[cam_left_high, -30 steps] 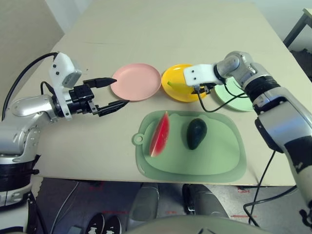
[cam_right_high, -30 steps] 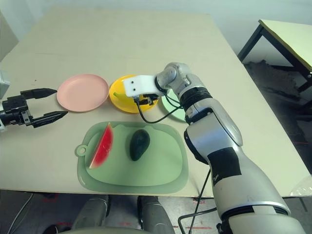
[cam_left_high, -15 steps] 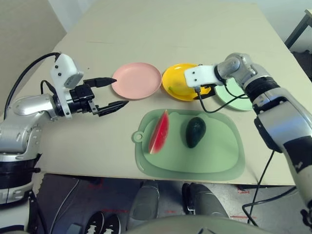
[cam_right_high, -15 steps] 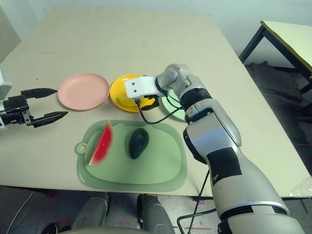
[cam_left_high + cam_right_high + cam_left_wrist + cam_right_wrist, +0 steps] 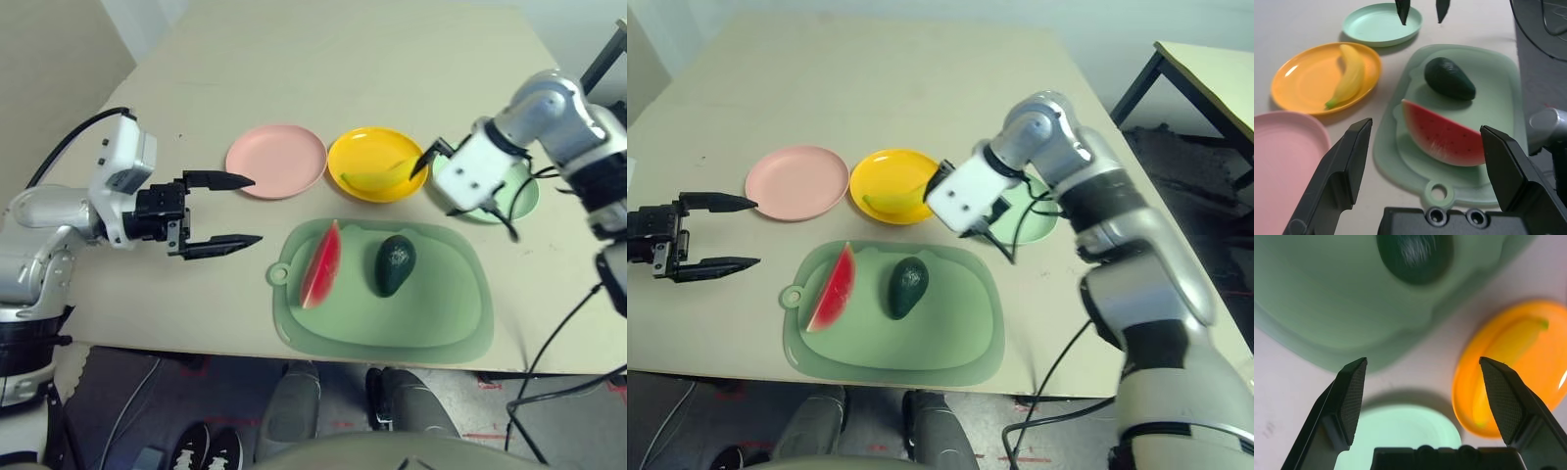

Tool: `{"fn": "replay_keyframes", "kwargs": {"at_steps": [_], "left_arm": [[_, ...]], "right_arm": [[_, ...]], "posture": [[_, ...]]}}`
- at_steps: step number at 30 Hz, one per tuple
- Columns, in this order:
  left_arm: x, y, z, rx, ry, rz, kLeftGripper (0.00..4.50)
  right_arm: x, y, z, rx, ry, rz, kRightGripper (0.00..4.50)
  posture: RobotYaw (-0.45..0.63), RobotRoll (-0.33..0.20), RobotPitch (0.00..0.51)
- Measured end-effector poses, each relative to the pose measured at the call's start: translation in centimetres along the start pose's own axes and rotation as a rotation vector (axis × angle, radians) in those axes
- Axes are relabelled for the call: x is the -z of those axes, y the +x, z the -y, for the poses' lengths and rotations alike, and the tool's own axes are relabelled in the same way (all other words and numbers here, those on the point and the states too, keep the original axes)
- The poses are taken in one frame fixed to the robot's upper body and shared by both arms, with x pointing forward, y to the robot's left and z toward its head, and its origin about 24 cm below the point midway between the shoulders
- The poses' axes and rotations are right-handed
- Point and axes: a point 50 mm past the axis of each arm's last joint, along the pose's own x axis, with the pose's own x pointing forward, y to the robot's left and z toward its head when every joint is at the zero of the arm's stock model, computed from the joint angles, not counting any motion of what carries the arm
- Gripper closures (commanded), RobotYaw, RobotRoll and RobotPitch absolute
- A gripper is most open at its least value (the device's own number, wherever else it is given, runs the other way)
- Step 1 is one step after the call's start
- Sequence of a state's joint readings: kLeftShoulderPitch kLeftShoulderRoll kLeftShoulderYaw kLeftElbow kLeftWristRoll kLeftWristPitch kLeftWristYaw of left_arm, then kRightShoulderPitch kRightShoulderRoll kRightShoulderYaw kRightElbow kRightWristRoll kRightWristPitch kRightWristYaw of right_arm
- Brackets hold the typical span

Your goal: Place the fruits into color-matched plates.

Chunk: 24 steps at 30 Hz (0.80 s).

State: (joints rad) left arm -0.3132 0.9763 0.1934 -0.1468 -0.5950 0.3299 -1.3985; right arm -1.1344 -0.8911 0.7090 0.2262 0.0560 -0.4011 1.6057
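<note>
1. Your left gripper (image 5: 235, 211) hovers over bare table at the left, its silver forearm coming in from the left edge. It points level toward the right with both black fingers spread wide and nothing between them.
2. The pink plate (image 5: 275, 161) sits just past those fingertips. You can see all of it, and it holds nothing.
3. The watermelon wedge (image 5: 321, 264) lies on the left part of the pale green mat (image 5: 441, 323), rind toward the mat's ring tab side. It is fully visible.
4. The yellow plate (image 5: 376, 164) sits next in the row, and the banana (image 5: 377, 177) lies inside it. In the right wrist view a finger cuts off part of this plate.
5. The avocado (image 5: 394, 264) lies on the mat just right of the wedge, apart from it. The right wrist view shows it blurred and cut off at the frame's edge.
6. Your right gripper (image 5: 1425, 401) hangs above the table near the mint green plate (image 5: 524, 199), pointing steeply down. Its fingers stand wide apart and empty.
7. That wrist's white housing covers much of the mint plate from the head views, so you cannot check its whole surface there. What shows of it is bare.
</note>
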Motion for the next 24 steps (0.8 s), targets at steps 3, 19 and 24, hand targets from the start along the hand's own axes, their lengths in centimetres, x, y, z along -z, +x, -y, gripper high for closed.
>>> {"fn": "replay_keyframes", "kwargs": {"at_steps": [3, 19, 24], "left_arm": [[-0.2, 0.5, 0.0, 0.022, 0.001, 0.003, 0.0], [-0.8, 1.0, -0.2, 0.041, 0.006, -0.004, 0.0], [-0.8, 1.1, -0.2, 0.036, 0.003, -0.007, 0.0]], "right_arm": [[-1.7, 1.7, -0.2, -0.02, 0.0, 0.101, 0.02], [-1.8, 4.9, 0.9, 0.037, 0.061, 0.105, 0.02], [-1.7, 5.0, 1.0, 0.034, 0.065, 0.09, 0.02]], "posture": [[0.07, 0.0, 0.127], [0.07, 0.0, 0.139], [0.08, 0.0, 0.139]]}}
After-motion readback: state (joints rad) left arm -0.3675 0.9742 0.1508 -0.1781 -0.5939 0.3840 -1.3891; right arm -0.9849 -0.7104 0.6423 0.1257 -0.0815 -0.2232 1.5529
